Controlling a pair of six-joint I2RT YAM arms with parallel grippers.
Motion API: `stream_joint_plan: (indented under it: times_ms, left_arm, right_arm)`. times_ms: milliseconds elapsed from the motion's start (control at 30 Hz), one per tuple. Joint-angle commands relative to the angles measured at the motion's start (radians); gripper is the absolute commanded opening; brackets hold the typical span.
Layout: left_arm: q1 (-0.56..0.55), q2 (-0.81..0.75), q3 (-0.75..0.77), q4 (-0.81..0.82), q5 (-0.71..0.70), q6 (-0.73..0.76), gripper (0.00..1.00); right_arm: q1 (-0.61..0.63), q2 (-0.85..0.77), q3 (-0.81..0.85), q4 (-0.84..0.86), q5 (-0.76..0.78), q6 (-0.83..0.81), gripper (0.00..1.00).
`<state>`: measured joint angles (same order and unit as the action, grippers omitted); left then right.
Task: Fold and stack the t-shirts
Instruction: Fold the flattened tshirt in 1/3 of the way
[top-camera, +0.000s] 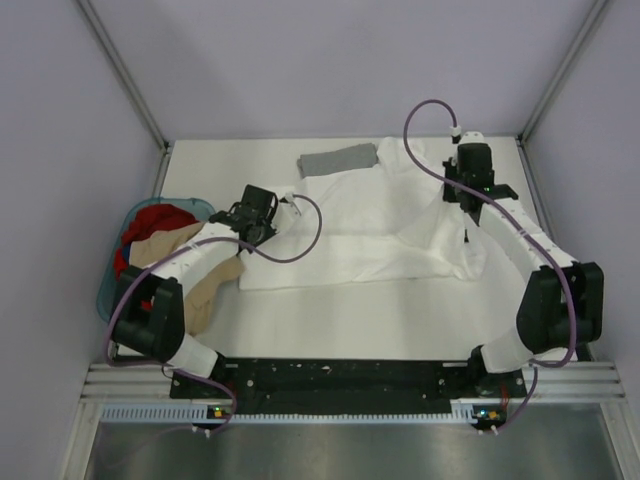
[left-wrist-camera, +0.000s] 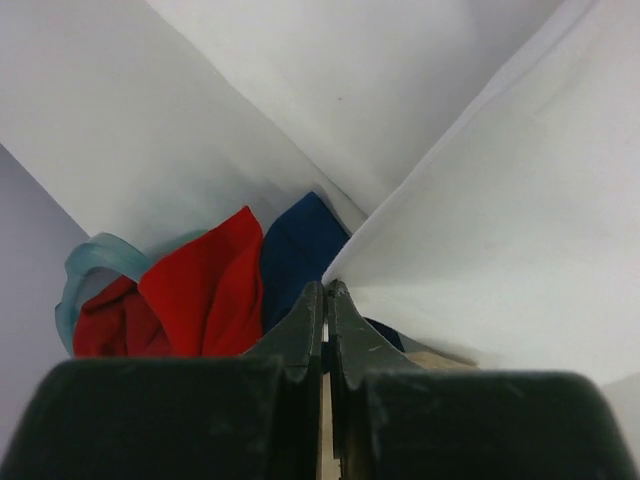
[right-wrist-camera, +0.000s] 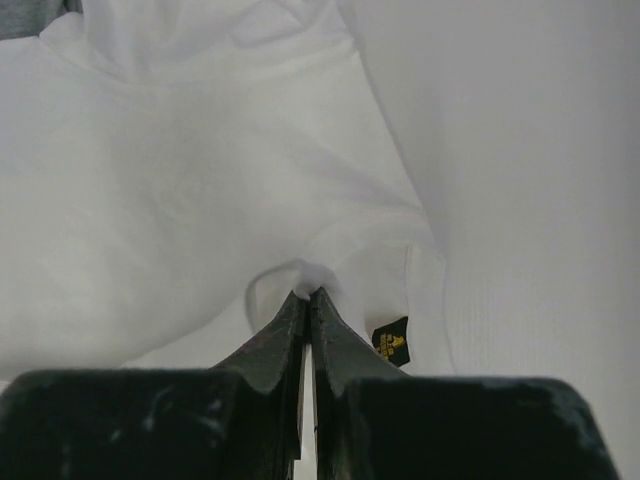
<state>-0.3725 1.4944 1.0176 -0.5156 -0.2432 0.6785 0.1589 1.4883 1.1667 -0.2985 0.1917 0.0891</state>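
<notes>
The white t-shirt (top-camera: 370, 235) lies spread across the middle of the table, plain side up, no print showing. My left gripper (top-camera: 284, 205) is shut on its left edge and holds it lifted; in the left wrist view the closed tips (left-wrist-camera: 326, 289) pinch the white cloth (left-wrist-camera: 480, 230). My right gripper (top-camera: 452, 198) is shut on a raised fold at the shirt's right side; its tips (right-wrist-camera: 305, 294) bite a small pucker of cloth beside a black label (right-wrist-camera: 392, 341). The grey t-shirt (top-camera: 337, 160) rests folded at the back, touching the white one's far edge.
A teal basket (top-camera: 112, 285) stands at the left table edge with red cloth (top-camera: 155, 222) in it, and a tan garment (top-camera: 205, 290) hangs over its rim onto the table. Red (left-wrist-camera: 200, 290) and blue cloth (left-wrist-camera: 295, 250) show below the left gripper. Side walls close in the table.
</notes>
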Motion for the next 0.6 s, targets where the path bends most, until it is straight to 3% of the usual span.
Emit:
stream_joint_plan:
  times_ms: [0,567]
  left_arm:
    - [0.006,0.029,-0.007,0.114,-0.070,0.010,0.00]
    - [0.007,0.129,-0.037,0.169,-0.087,-0.016,0.00]
  right_arm:
    - [-0.005,0.041,0.094,0.052,-0.001,-0.077,0.00]
    - [-0.005,0.271,0.212,0.048,0.002,-0.180,0.00]
